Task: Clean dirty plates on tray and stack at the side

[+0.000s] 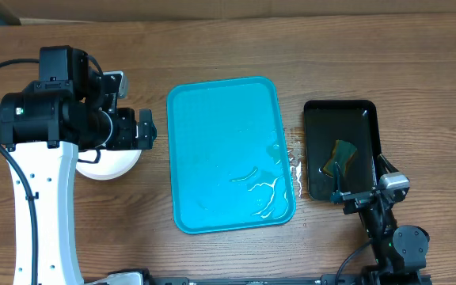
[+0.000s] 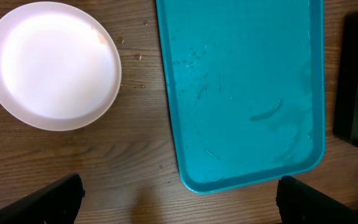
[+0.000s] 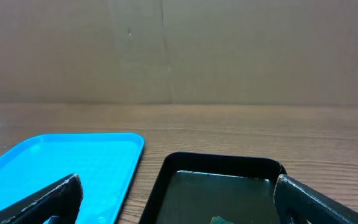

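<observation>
A wooden table (image 1: 236, 47) seen from above, with two robot arms. In the middle lies the tray (image 1: 212, 119), bright turquoise, its long axis running away from the robot, bare of plates and streaked with water. The plates (image 2: 51, 65) rest on the table just beside the tray's left edge. From above they show as one round white disc with a faint orange fleck near its rim, and how many lie beneath it cannot be told. The left gripper (image 2: 178, 204) hangs above the table between the plates and the tray, jaws spread wide and holding nothing. It is by far the nearer arm to the stack. The right gripper (image 3: 179, 200), also spread wide and empty, hovers at the near end of a narrow black tray (image 1: 366, 111) on the far right. That tray holds a greenish sponge (image 1: 340, 156), well apart from the plates. The task looks far from finished.
</observation>
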You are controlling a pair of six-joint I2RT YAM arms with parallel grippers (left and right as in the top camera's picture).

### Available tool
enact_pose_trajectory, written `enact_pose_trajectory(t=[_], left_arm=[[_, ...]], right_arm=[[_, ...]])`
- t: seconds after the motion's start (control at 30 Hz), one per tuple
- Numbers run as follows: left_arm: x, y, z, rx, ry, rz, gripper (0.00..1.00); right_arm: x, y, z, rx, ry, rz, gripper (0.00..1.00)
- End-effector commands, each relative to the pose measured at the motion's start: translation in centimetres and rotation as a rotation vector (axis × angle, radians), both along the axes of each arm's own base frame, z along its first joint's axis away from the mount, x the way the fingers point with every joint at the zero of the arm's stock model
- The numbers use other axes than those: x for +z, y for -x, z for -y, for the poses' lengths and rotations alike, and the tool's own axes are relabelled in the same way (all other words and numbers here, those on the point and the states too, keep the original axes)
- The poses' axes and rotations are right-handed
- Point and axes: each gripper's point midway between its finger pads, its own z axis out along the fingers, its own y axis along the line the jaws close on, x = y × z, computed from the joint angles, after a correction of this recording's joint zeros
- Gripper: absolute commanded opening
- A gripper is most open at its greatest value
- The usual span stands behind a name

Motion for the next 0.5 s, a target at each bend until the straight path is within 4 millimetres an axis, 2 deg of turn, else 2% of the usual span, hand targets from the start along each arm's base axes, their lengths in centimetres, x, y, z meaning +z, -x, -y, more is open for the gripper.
enact_pose_trajectory(t=[0.0, 0.03, 0.17, 0.27, 0.37, 0.47], left_arm=[[1.3, 0.5, 0.1, -0.023, -0.013, 0.055, 1.00], [2.5, 1.3, -0.1, -0.018, -0.026, 0.102, 1.00], [7.6, 1.6, -0.2, -0.011, -0.051, 0.412, 1.00], [9.9, 2.5, -0.1, -0.008, -0.062, 0.596, 1.00], [10.1, 3.7, 0.1, 0.042, -0.020, 0.720, 1.00], [8.7, 4.4, 0.1, 0.103, 0.032, 0.793, 1.00]], right_arm=[[-0.2, 0.0, -0.1, 0.004, 0.006, 0.005, 1.00], [-0.2, 0.0, -0.1, 0.004, 0.006, 0.005, 1.00], [-0.2, 0.0, -0.1, 0.004, 0.006, 0.005, 1.00], [-0.2, 0.0, -0.1, 0.004, 0.006, 0.005, 1.00], [-0.2, 0.0, -0.1, 0.004, 0.006, 0.005, 1.00], [-0.2, 0.0, -0.1, 0.004, 0.006, 0.005, 1.00]])
